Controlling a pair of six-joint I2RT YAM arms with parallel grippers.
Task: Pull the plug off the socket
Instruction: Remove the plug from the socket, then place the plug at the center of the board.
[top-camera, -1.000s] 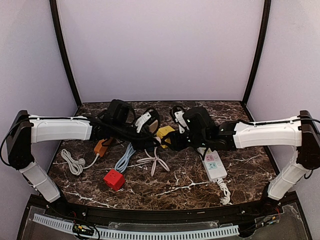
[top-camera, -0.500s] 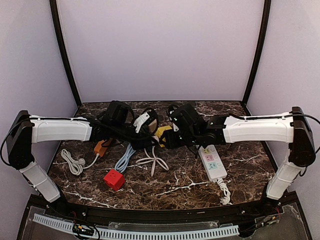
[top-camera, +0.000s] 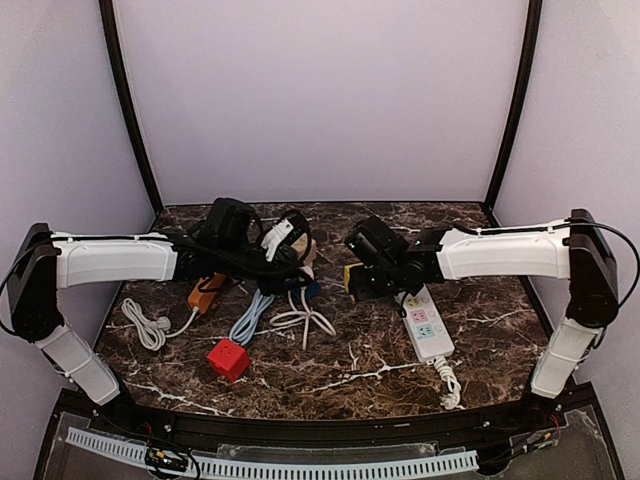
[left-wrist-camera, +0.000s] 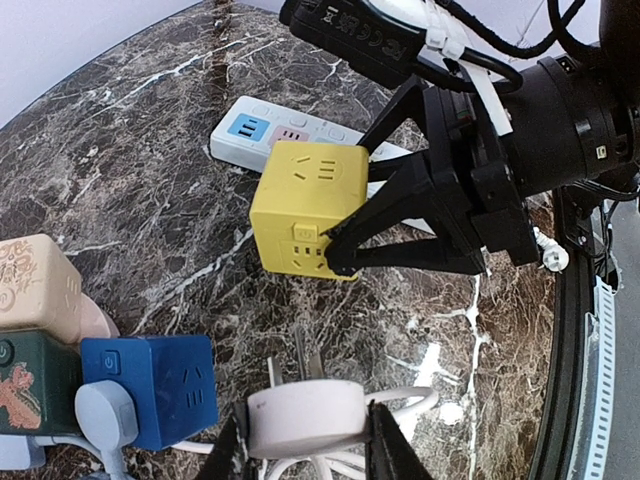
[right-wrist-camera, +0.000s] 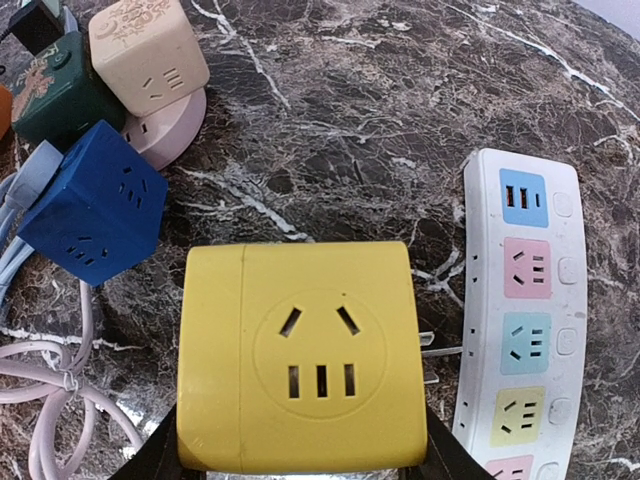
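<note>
Left pincer (left-wrist-camera: 305, 442) grips white plug (left-wrist-camera: 305, 418), prongs (left-wrist-camera: 307, 362) aimed at yellow socket cube (left-wrist-camera: 300, 205) clamped in right pincer (left-wrist-camera: 350, 205).

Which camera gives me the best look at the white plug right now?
Left wrist. The white plug sits clamped in the left gripper, prongs bare, apart from the yellow socket cube. In top external it is too small and crowded to pick out; in right wrist the cube fills the lower middle of the frame and I cannot make the plug out.
</note>
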